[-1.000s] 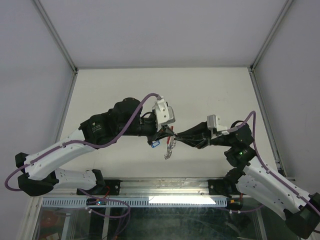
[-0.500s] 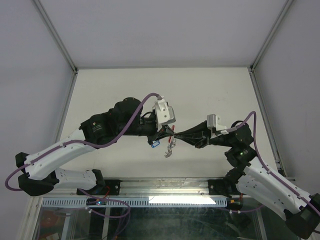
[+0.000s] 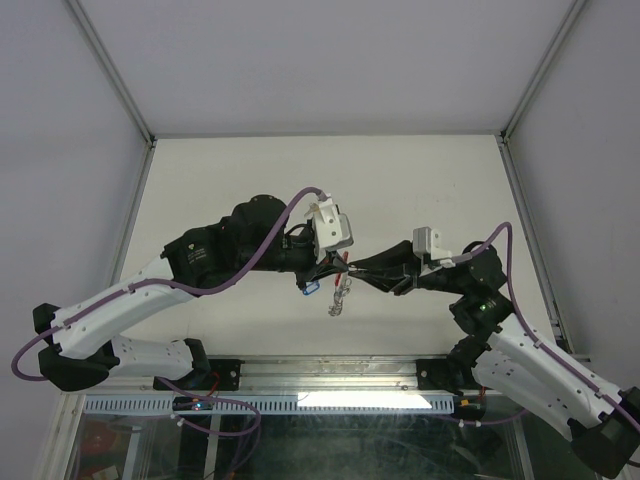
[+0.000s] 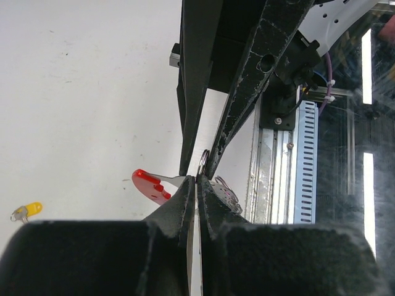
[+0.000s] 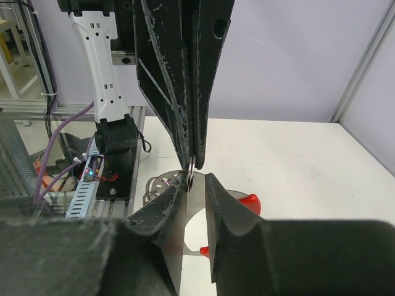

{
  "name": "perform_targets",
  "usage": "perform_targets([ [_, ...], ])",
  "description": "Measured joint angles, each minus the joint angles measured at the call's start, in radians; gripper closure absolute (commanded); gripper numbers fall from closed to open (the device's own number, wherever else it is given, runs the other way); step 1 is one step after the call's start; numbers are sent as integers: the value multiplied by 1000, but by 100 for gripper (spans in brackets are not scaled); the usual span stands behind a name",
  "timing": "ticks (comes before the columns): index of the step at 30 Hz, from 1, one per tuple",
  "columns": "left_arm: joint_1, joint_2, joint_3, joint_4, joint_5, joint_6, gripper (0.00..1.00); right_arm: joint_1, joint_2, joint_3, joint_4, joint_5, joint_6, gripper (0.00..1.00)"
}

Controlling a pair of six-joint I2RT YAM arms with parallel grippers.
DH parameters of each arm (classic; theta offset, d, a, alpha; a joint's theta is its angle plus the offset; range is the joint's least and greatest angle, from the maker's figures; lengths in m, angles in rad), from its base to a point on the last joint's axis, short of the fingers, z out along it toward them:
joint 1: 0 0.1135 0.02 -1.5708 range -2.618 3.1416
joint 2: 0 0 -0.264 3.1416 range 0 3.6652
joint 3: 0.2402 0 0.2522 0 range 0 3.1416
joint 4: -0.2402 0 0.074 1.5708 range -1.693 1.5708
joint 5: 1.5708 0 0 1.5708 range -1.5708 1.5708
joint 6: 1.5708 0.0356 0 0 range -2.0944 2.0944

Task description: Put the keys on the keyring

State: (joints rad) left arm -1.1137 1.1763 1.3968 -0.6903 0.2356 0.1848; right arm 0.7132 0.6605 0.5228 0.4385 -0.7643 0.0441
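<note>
Keys first: the yellow key (image 4: 28, 211) lies alone on the surface (image 4: 80, 92) at the lower left of the left wrist view, well apart from everything else, so it is not yet threaded. Moving right, the left jaws are clamped tight on the keyring (image 4: 151, 185), held in mid-air at the centre of the overhead view. Its red tab sticks out to their left, the silvery ring (image 4: 202, 161) shows just above their tips, and the chain (image 3: 340, 298) dangles below. A blue speck (image 3: 312, 287) just under those jaws is probably the blue key; whether it is already on the ring I cannot tell. Right again, the right jaws stand narrowly parted, tips at the ring's edge, gripping nothing that I can see. The step in hand looks like prying open the ring's coil. Doing it well likely means keeping the left clamp steady, catching only one turn of wire, and spreading it gently so the ring does not twist out. Against the frame a second ago, the left wrist has rolled slightly, the right arm has barely moved, and the keyring hangs at much the same spot.
</note>
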Motion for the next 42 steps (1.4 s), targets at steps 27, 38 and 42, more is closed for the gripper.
perform_targets([
  [27,0,15,4,-26,-2,14,100,0,-27,0,-50,42,-42,100],
  [38,0,15,4,-42,-16,17,77,1,-15,5,-56,26,-42,100],
  [42,0,15,4,-42,-22,17,71,1,-15,6,-55,28,-38,100],
])
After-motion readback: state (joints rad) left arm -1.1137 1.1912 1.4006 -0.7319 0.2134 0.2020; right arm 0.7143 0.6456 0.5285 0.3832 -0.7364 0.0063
